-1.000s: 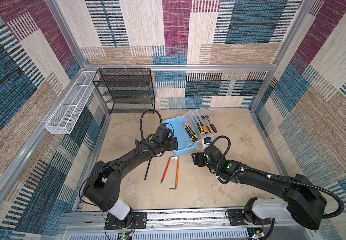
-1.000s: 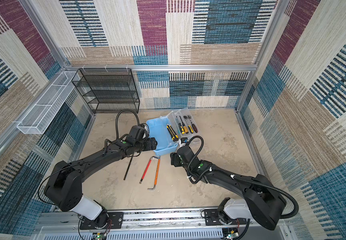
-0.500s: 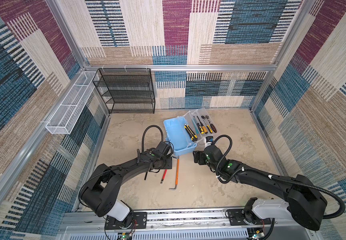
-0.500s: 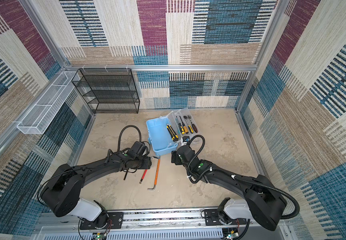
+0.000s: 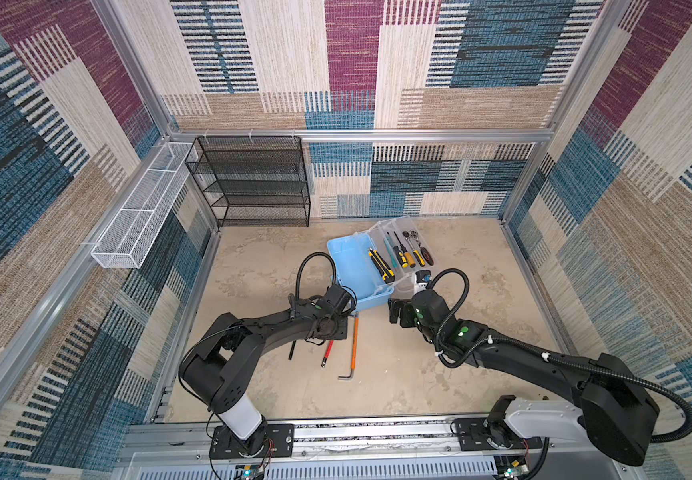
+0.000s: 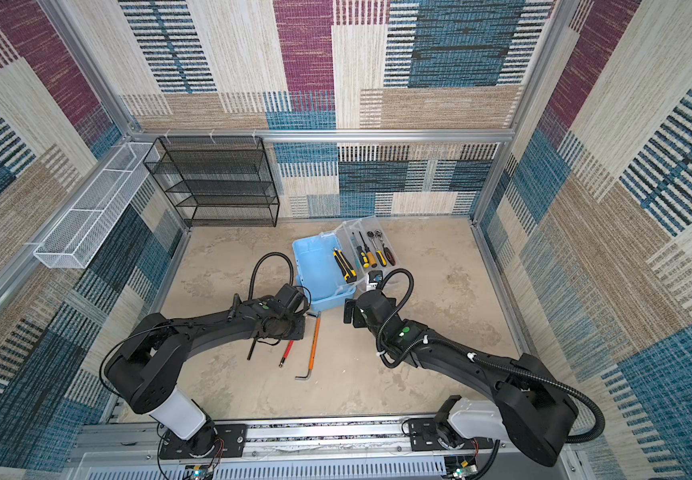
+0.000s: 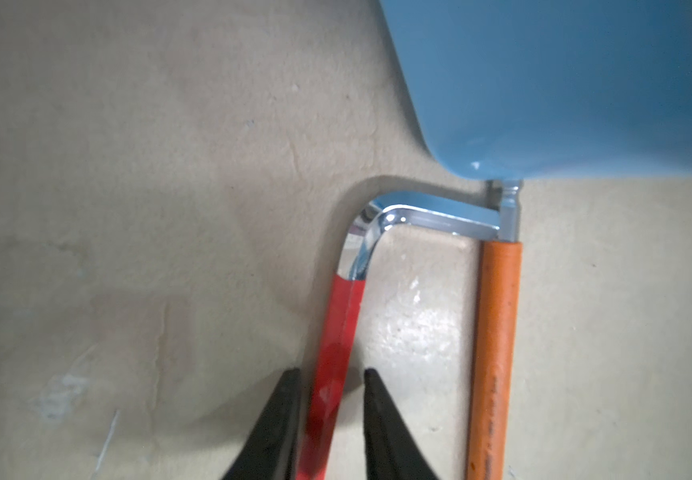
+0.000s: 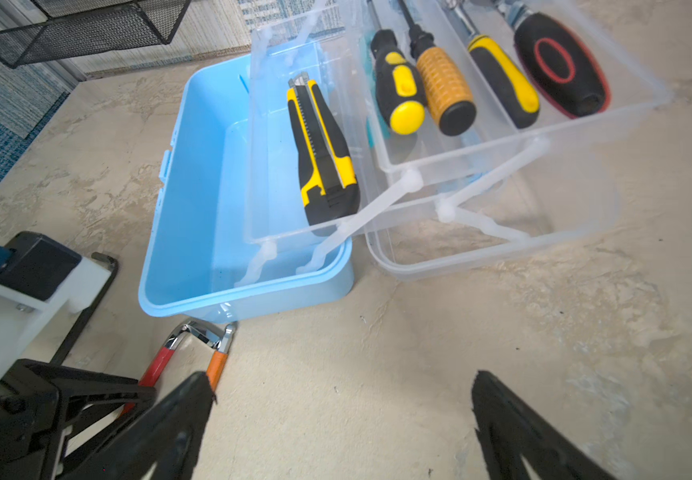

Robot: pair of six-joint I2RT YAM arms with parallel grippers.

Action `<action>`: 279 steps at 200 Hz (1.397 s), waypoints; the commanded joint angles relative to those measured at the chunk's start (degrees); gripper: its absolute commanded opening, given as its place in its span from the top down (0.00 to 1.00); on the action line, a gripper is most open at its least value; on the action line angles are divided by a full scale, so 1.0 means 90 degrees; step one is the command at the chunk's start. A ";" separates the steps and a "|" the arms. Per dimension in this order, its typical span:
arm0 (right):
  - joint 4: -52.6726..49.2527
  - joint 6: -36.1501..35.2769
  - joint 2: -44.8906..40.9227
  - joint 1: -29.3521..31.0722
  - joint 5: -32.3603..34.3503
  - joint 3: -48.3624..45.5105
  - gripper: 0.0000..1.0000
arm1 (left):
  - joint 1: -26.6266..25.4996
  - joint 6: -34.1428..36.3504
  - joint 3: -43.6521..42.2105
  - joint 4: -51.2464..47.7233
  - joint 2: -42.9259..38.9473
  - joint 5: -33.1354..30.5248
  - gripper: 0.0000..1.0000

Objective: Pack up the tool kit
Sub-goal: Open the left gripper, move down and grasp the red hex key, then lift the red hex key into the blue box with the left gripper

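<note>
The tool kit (image 5: pixel 346 266) (image 6: pixel 315 266) is a light-blue box (image 8: pixel 194 187) standing open, its clear trays folded out with a yellow-black knife (image 8: pixel 323 158) and several screwdrivers (image 8: pixel 444 87). In front of it on the floor lie a red hex key (image 7: pixel 336 332) (image 5: pixel 326 353), an orange hex key (image 7: pixel 495 332) (image 5: pixel 354 345) and a black one (image 5: pixel 293 351). My left gripper (image 7: pixel 331 374) is down over the red hex key, fingers close on either side, a thin gap still showing on one side. My right gripper (image 8: pixel 342 390) (image 5: pixel 394 311) stands wide open over bare floor.
A black wire-mesh rack (image 5: pixel 252 183) stands against the back wall and a white wire basket (image 5: pixel 136 220) hangs on the left wall. The small black-and-blue item (image 5: pixel 421 279) beside the clear trays is my right gripper's camera. Metal frame rails edge the floor.
My left gripper pulled back from the box, dropped onto the red hex key and narrowed its jaws. The right gripper's jaws spread wider; that arm barely moved.
</note>
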 commanded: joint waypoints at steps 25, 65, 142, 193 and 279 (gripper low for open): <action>0.0450 -0.0168 -0.0192 -0.0255 -0.0183 -0.0203 0.00 | -0.0029 -0.0063 -0.0249 -0.0455 -0.0071 0.0086 0.94; 0.0746 -0.0171 -0.0235 -0.0517 -0.0490 -0.0343 0.00 | -0.0030 -0.0241 -0.0367 -0.0518 -0.0392 0.0045 1.00; 0.1039 -0.0370 -0.0004 -0.0696 -0.0762 -0.0362 0.00 | -0.0023 -0.0578 -0.0434 -0.0876 -0.1208 -0.0326 1.00; 0.1244 -0.0451 0.0118 -0.0779 -0.0946 -0.0411 0.00 | -0.0015 -0.0621 -0.0137 -0.1033 -0.1835 -0.0805 1.00; 0.1514 -0.0378 -0.0048 -0.0803 -0.1099 -0.0819 0.00 | 0.0627 -0.0287 0.1559 -0.0305 -0.1021 -0.0005 1.00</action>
